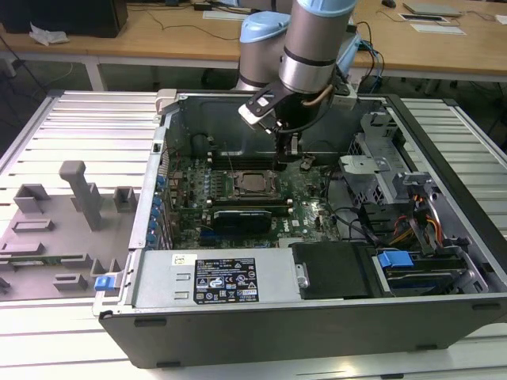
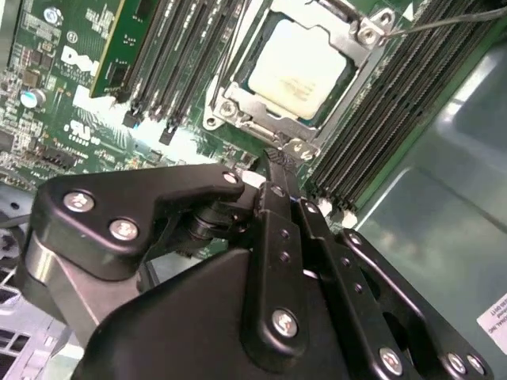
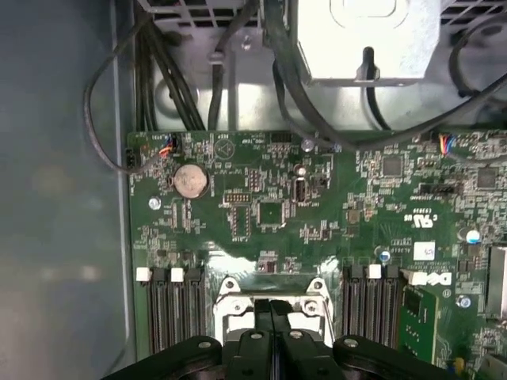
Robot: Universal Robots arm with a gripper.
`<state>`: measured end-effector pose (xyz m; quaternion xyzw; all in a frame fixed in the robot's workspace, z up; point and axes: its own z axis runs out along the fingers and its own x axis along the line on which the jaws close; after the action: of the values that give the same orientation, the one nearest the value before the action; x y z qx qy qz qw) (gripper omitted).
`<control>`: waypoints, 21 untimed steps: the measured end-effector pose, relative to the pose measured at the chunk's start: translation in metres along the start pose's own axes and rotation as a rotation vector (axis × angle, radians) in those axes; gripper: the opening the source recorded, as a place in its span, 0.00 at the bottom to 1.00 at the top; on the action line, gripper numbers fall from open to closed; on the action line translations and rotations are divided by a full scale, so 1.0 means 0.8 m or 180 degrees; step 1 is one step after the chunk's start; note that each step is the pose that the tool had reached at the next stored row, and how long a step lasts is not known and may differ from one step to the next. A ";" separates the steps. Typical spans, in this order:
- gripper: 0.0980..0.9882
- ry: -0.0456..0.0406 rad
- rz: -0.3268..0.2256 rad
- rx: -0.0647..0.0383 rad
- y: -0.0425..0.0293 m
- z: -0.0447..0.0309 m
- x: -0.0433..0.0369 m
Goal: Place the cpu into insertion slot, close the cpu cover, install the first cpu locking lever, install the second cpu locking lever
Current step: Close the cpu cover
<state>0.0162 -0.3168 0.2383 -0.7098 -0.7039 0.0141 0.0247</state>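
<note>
Black label [image 1: 226, 281] with white print and several small marks, on the grey metal cover [image 1: 158, 289], lower middle of the exterior view; lines too small to read. Just beside, toward the exterior view's left, a small pale sticker [image 1: 184, 259]. In both wrist views, white logo letters [image 2: 79, 59] [image 3: 428, 279] printed on the green motherboard [image 3: 317, 198]. In the first wrist view, a white triangle sign [image 3: 224, 146] near the coin battery [image 3: 191, 181]. In the second wrist view, corner of a white label [image 2: 493, 315] with dark print.

Green motherboard [image 3: 269, 214], speckled with tiny black and silver parts. The cpu [image 2: 297, 71] is dull silver-grey, its cpu cover [image 2: 234, 101] shiny silver. Matt black gripper [image 2: 277, 162]; grey arm [image 1: 313, 47] with pale blue caps.
</note>
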 end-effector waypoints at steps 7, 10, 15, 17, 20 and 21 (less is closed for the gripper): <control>0.01 -0.0056 -0.0001 -0.0286 -0.0152 0.0024 0.000; 0.01 -0.0056 -0.0002 -0.0324 -0.0259 0.0035 0.000; 0.01 -0.0056 -0.0002 -0.0325 -0.0632 0.0061 -0.001; 0.01 -0.0056 -0.0002 -0.0325 -0.0706 0.0074 -0.001; 0.01 -0.0060 -0.0002 -0.0316 -0.0715 0.0085 -0.001; 0.01 -0.0060 -0.0002 -0.0316 -0.0715 0.0085 -0.001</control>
<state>-0.0413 -0.3172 0.2346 -0.7097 -0.7041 -0.0141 -0.0172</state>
